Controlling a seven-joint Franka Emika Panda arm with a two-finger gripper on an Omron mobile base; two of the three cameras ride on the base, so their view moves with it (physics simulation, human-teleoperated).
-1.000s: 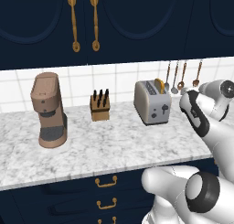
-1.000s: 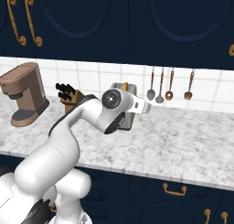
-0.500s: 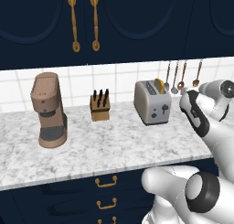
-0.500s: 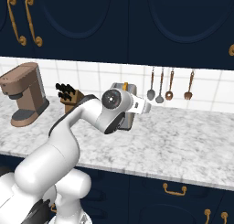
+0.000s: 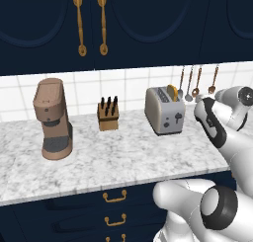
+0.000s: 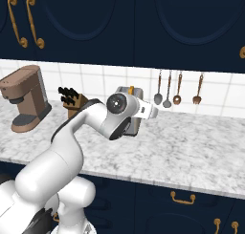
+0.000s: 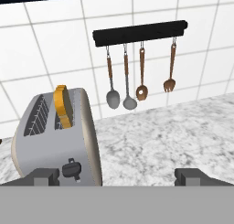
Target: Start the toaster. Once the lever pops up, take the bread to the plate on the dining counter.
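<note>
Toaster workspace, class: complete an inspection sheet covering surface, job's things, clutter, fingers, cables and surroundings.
Surface: marble worktop, navy drawers with gold handles below.
Job's things: toaster upright near the wall; bread standing in one slot, top sticking out; lever on the narrow face.
Clutter: brown coffee machine, knife block.
Fingers: gripper open, holding nothing, short of the toaster.
Cables: nothing seen.
Surroundings: white tiled wall, utensil rail with four hanging utensils, navy cabinets above.

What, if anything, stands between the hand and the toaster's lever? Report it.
Nothing visible. In the hand view the open hand faces the toaster, whose lever shows unobstructed just right of the left fingertip. The bread sits in a slot above.
</note>
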